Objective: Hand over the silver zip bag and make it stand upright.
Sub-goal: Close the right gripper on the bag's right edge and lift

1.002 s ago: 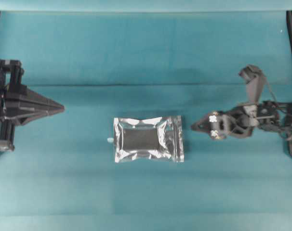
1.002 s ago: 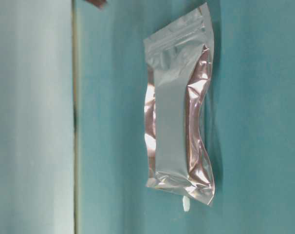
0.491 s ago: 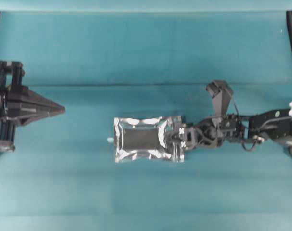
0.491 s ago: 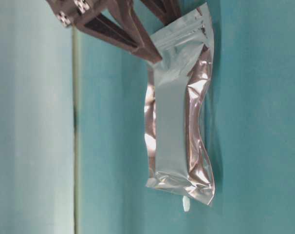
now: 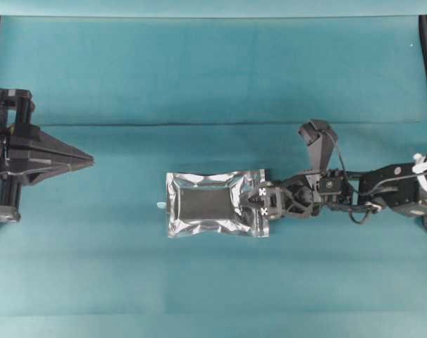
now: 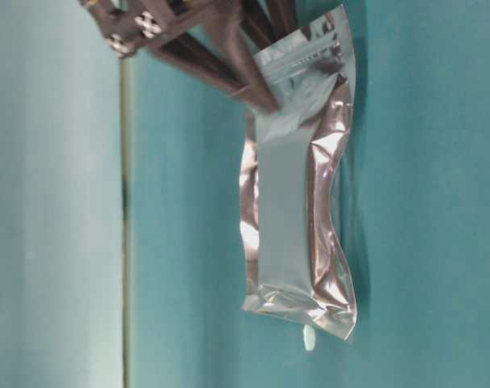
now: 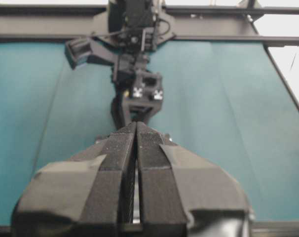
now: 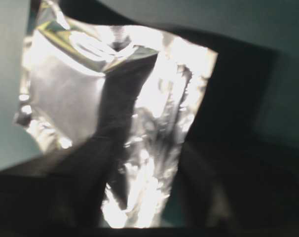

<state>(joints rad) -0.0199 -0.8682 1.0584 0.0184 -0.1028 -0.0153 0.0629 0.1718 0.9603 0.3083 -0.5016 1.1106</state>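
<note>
The right hand [image 5: 258, 202] sits down on the zip end of the silver zip bag [image 5: 210, 204], its two fingers straddling that sealed strip and partway drawn together; the wrist view shows foil between the dark fingers, but whether they already pinch it firmly I cannot tell. A second ago this hand hung wide apart well to the right of the bag; since then it has reached in over the bag's edge and begun to narrow, so the pick-up looks to be just starting. The bag itself has not shifted: it lies flat in the middle of the teal worktop [image 5: 213, 77], long side across, dark panel up, with a tiny pale speck [image 5: 160, 204] just beside its far end. Well apart on the left, the left hand [image 5: 87, 161] is clenched shut on nothing and has kept still, pointing toward the bag. I judge the lift, the hand-over and the standing-up all remain to be done.
</note>
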